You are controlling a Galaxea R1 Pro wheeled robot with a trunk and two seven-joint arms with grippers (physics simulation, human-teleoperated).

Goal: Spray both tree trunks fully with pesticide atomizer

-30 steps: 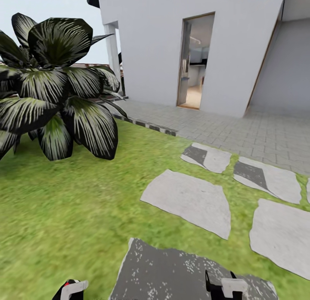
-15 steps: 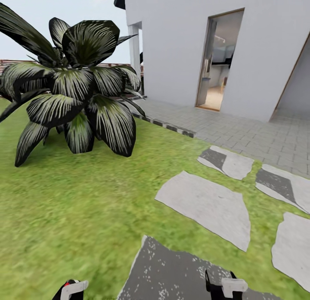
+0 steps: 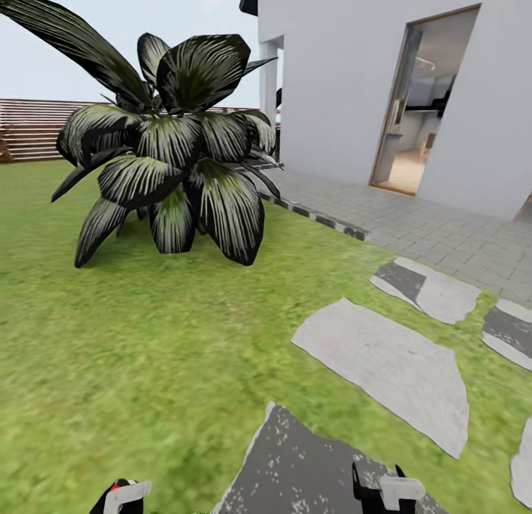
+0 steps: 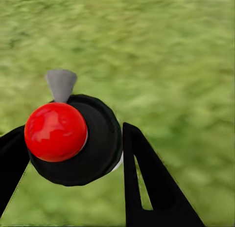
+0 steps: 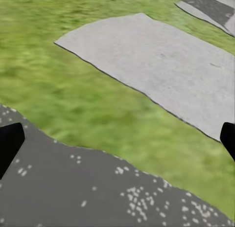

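The pesticide atomizer (image 4: 78,148) appears end-on in the left wrist view: a dark round top with a red dot (image 4: 55,131) and a small grey nozzle (image 4: 61,84). My left gripper (image 4: 71,144) is shut on it, with a black finger (image 4: 147,188) pressed against each side, above grass. At the bottom edge of the head view I see my left gripper (image 3: 122,497) and my right gripper (image 3: 386,492). The right gripper (image 5: 118,139) is open and holds nothing, hanging over a dark speckled stepping stone (image 5: 73,188). The trees and their trunks are out of view.
A broad-leaved dark shrub (image 3: 174,159) stands on the lawn ahead to the left. Grey stepping stones (image 3: 384,362) run across the grass on the right. Beyond are a paved path (image 3: 443,233), a white house with an open doorway (image 3: 421,115), and a brown fence (image 3: 37,126) far left.
The camera has turned left: the shrub, house and stones slid right in the picture and the fence came into sight. Both grippers keep their places at the bottom edge.
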